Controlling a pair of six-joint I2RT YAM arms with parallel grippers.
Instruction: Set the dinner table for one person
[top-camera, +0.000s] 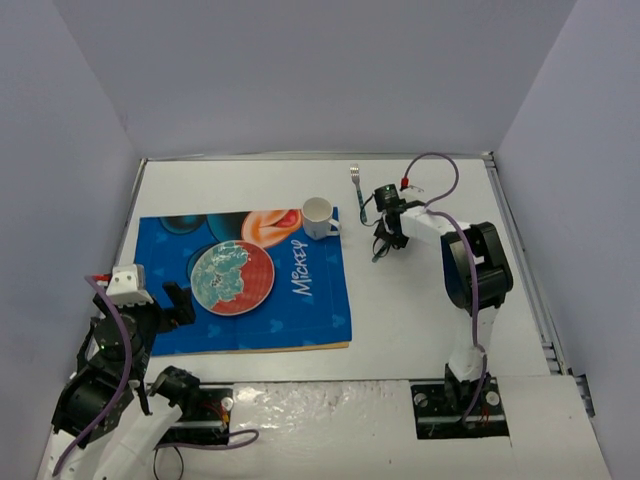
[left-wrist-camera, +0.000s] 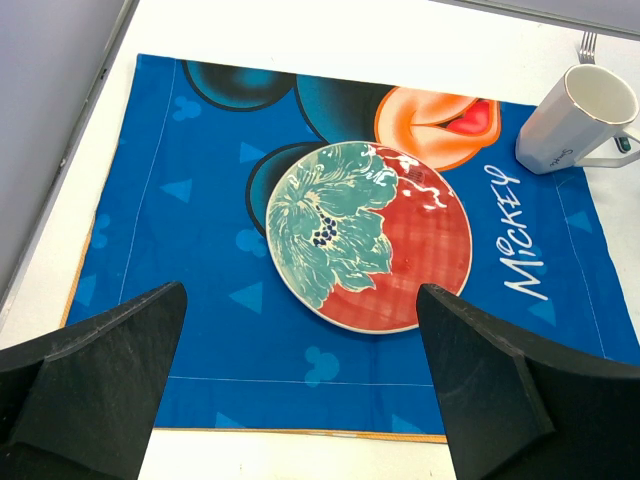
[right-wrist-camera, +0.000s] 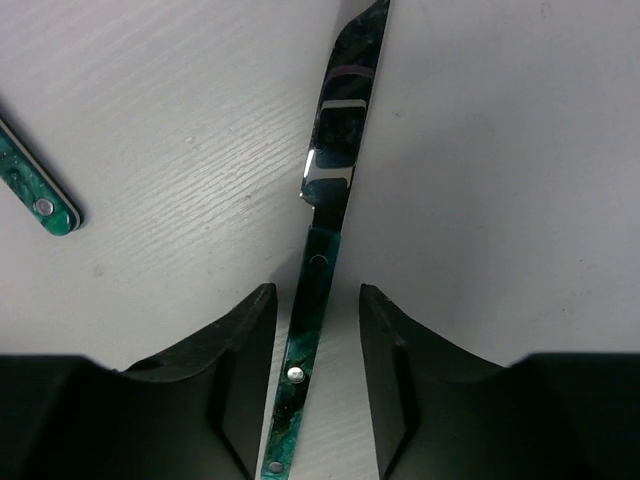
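Table (top-camera: 400, 300), flat white with a faint grain, spans the top view under everything. On it, between 2 and 3 o'clock from the plate (top-camera: 232, 277), the right claw (right-wrist-camera: 315, 292) stands narrow astride the knife (right-wrist-camera: 322, 240), with a slim gap on each side, gripping nothing yet. The handle is thin, marbled green and riveted; the blade is polished steel. Lying flat on a hard top, the knife could slide or swivel out of the pinch, or droop blade-first. Left claw (left-wrist-camera: 300, 290) gapes wide by the mat (left-wrist-camera: 200, 200), at 8 o'clock.
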